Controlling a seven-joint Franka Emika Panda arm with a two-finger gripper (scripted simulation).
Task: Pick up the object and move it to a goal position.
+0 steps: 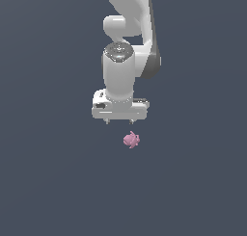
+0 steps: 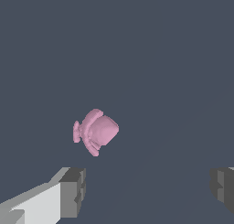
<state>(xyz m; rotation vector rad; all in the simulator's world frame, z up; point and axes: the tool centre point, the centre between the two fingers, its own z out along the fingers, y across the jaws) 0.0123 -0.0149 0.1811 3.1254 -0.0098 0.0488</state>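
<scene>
— How is the arm (image 1: 126, 47) posed?
— It is held upright, with the wrist pointed straight down.

— And the gripper (image 1: 119, 121)?
— Its fingers (image 2: 72, 192) are spread wide apart; nothing is held between them.

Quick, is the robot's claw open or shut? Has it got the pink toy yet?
Gripper: open, fingers spread wide, holding nothing.
Pink toy: not grabbed yet; it lies apart from the fingers, clear of both.

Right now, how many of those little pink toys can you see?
1. The pink toy lies on the dark floor just below the open gripper, slightly toward the exterior view's right. Nothing hints at others hidden.
</scene>
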